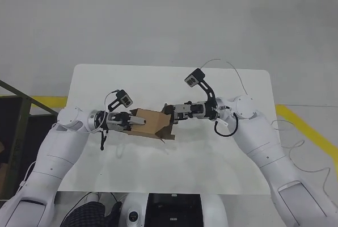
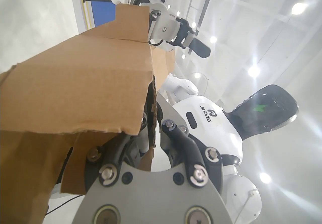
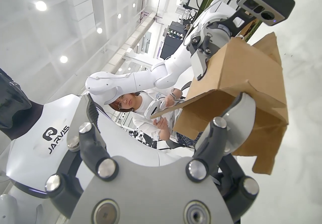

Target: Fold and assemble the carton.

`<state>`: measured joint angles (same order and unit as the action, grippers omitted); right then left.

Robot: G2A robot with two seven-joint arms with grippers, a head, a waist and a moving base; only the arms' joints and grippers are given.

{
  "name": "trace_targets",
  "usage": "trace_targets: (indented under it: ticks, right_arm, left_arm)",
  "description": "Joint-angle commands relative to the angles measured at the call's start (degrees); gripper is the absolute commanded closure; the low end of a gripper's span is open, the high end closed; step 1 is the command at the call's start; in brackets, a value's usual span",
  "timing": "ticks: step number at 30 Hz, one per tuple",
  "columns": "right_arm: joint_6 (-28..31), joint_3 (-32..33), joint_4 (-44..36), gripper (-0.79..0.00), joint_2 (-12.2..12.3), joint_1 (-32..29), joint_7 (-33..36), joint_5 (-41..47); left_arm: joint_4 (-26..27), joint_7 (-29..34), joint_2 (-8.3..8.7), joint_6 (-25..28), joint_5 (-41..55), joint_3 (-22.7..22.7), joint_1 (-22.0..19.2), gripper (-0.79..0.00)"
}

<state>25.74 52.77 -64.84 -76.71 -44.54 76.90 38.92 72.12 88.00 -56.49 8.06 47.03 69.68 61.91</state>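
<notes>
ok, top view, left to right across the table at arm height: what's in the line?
left gripper → carton → right gripper

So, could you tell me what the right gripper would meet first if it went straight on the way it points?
The carton: its flapped end sits directly ahead of the open right gripper, one finger seemingly touching a flap. Beyond it, the left gripper holds the other end.
</notes>
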Motion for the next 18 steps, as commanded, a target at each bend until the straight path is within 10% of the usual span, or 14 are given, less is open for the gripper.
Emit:
trace_targets:
  ticks: [1, 18]
  right_arm:
    - [0.25, 0.23, 0.1, -0.785, 0.03, -0.15, -0.41, -0.28]
    - [0.73, -1.12, 1.87, -0.785, -0.99, 0.81, 0.91, 1.74]
  left_arm:
    - [0.41, 0.0, 0.12, -0.12, -0.06, -0.33, 0.21, 0.0]
    - [1.93, 0.0, 1.25, 0.21, 0.61, -2.12, 0.42, 0.0]
